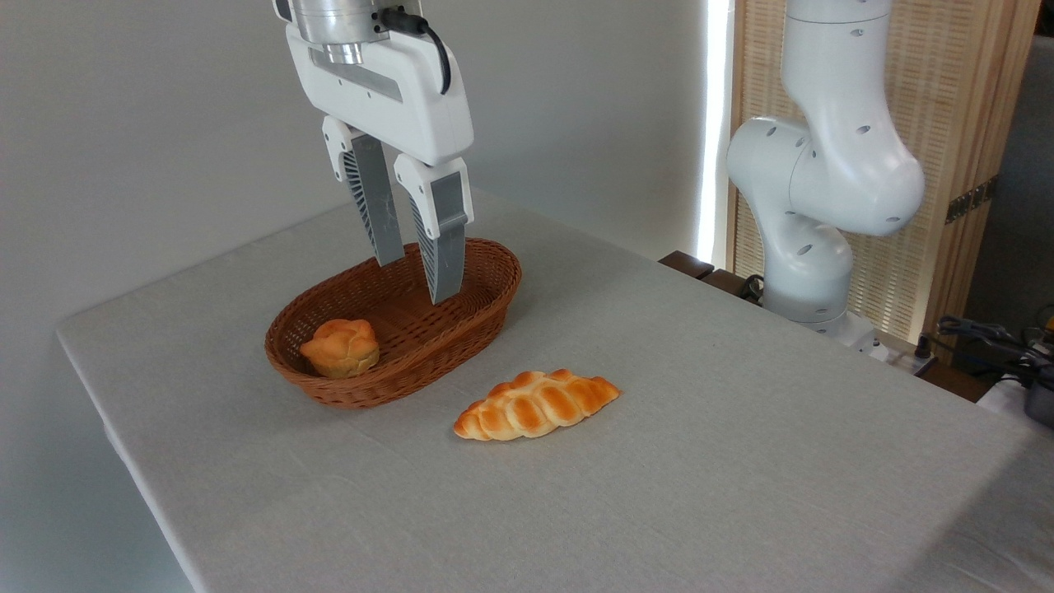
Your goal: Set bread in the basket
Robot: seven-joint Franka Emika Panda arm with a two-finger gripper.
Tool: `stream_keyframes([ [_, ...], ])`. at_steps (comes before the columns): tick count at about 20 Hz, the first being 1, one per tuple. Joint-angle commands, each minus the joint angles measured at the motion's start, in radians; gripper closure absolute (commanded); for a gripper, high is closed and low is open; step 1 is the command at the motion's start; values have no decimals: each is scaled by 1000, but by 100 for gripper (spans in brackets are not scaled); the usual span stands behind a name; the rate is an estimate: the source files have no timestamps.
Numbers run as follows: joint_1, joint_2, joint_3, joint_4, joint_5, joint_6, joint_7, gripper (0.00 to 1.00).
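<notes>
Grey cloth-covered table (741, 461) before plain white wall (148, 123), end effector (416, 276) fully spread, empty, above basket (461, 317).

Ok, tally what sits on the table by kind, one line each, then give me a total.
Round knotted bun: 1, lying inside the basket at its left end
Braided loaf: 1, on the tablecloth in front of the basket
Oval wicker basket: 1
Total: 3
The gripper hangs over the basket, fingers apart and holding nothing.
</notes>
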Motion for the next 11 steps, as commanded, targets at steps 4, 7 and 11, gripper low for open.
stream_keyframes([
  [4, -4, 16, -3, 28, 23, -32, -3, 0],
  [7, -4, 16, -2, 28, 23, -32, -3, 0],
  [11, -4, 16, 3, 28, 23, -32, 5, 0],
])
